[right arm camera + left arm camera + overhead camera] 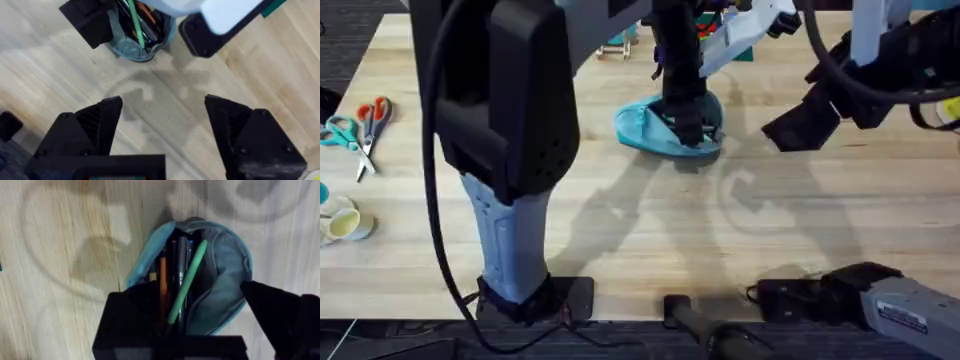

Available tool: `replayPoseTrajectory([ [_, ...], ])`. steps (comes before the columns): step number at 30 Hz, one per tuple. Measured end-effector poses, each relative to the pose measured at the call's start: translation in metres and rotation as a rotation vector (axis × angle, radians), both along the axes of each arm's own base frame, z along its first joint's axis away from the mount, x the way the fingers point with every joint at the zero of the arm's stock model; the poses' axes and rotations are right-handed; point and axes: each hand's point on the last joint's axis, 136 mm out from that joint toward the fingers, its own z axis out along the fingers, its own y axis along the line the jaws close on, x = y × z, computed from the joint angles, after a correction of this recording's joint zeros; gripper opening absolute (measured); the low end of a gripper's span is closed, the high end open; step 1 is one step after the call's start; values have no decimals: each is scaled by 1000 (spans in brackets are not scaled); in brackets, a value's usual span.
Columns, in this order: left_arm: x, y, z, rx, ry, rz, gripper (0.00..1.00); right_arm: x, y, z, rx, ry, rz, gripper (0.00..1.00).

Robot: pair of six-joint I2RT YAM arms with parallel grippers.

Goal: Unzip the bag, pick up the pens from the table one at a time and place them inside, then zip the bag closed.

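Observation:
The light blue bag [638,128] lies unzipped at the table's [650,230] middle back. My left gripper [686,118] hangs right over its mouth, open, one finger on each side of the bag [227,270]. A green pen [187,280] leans inside the opening beside an orange one [163,280] and dark ones; nothing is pinched. In the right wrist view the bag [131,49] and green pen [134,22] show between the left gripper's fingers [90,22]. My right gripper [802,122] hovers open over bare wood to the bag's right, its own fingertips [162,112] wide apart.
Orange-handled scissors [372,118] and teal-handled scissors [338,132] lie at the table's left edge, with tape rolls [342,224] nearer the front. Small coloured items [618,45] sit at the back behind the bag. Bare wood stretches in front of the bag.

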Motion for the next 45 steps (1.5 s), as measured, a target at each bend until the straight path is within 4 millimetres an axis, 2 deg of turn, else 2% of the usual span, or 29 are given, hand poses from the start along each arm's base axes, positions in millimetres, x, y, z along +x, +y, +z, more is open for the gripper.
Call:
replayPoseTrajectory([
  [23,2,3,-2,35,7,65,994,0,0,0,0,0,0,998],
  [26,1,4,3,35,-1,73,994,0,0,0,0,0,0,998],
  [29,0,9,21,25,-34,84,993,0,0,0,0,0,0,998],
  [37,-6,27,98,-67,-185,117,993,0,0,0,0,0,0,997],
  [45,-10,46,130,-97,-246,157,993,0,0,0,0,1,-1,997],
])
